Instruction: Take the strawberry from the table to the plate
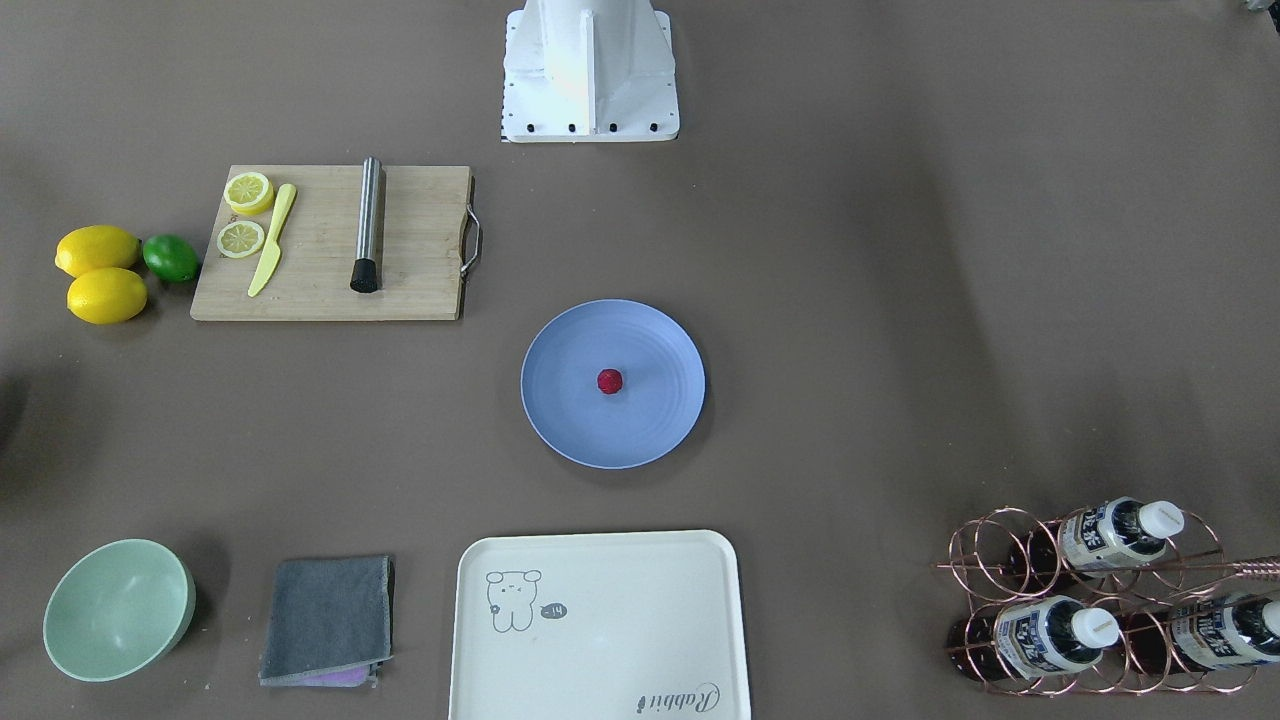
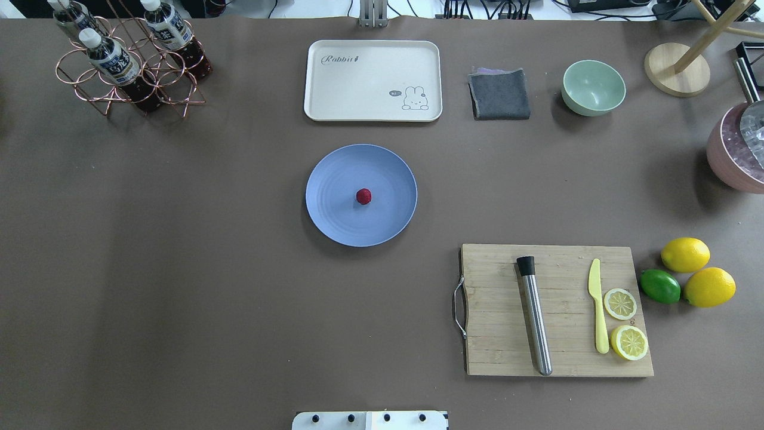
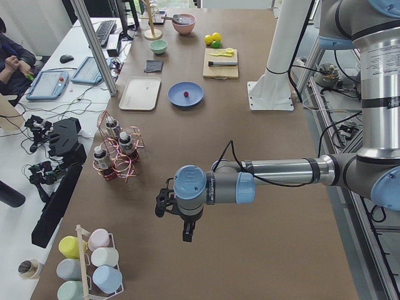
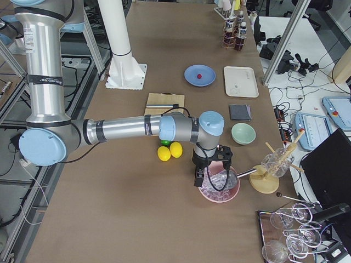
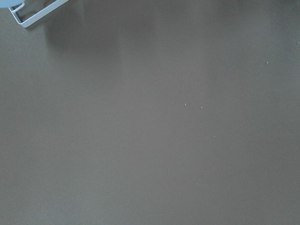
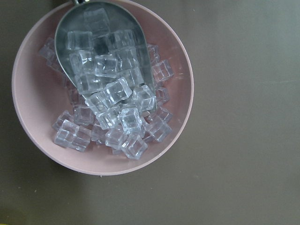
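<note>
The dark-red strawberry [image 1: 610,381] [image 2: 363,196] lies near the middle of the periwinkle-blue plate [image 1: 565,425] [image 2: 334,224], which rests mid-table [image 1: 850,300]. Neither gripper is near it. My left gripper [image 3: 185,230] hangs over bare table far out at the left end and shows only in the exterior left view. My right gripper [image 4: 198,179] hovers over a pink bowl of ice cubes [image 6: 33,122] at the right end and shows clearly only in the exterior right view. I cannot tell whether either is open or shut. The wrist views show no fingers.
A cream tray [image 2: 373,80], grey cloth [image 2: 499,94] and mint bowl [image 2: 593,87] line the far edge. A copper bottle rack [image 2: 128,65] stands far left. A cutting board [image 2: 558,310] carries a muddler, yellow knife and lemon slices, with lemons [image 2: 685,254] and a lime [image 2: 660,286] beside it.
</note>
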{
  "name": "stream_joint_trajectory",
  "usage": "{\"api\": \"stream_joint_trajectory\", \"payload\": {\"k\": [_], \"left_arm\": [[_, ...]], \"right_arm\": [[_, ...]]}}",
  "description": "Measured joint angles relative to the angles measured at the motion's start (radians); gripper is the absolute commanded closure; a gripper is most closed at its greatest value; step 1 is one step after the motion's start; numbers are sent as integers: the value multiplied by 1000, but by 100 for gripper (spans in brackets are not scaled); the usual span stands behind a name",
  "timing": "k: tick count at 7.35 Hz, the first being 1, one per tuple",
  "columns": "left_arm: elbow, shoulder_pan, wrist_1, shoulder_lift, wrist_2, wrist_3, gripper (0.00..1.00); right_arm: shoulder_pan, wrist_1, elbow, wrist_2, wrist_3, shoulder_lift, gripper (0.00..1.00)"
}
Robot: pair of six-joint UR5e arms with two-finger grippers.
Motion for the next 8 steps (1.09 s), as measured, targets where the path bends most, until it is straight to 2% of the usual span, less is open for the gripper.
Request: {"api": "stream_joint_trajectory", "payload": {"k": [8], "left_arm": [[9,1,-1,-2,-1,-4,2]], "right_arm": [[0,0,-1,29,0,-2,0]]}}
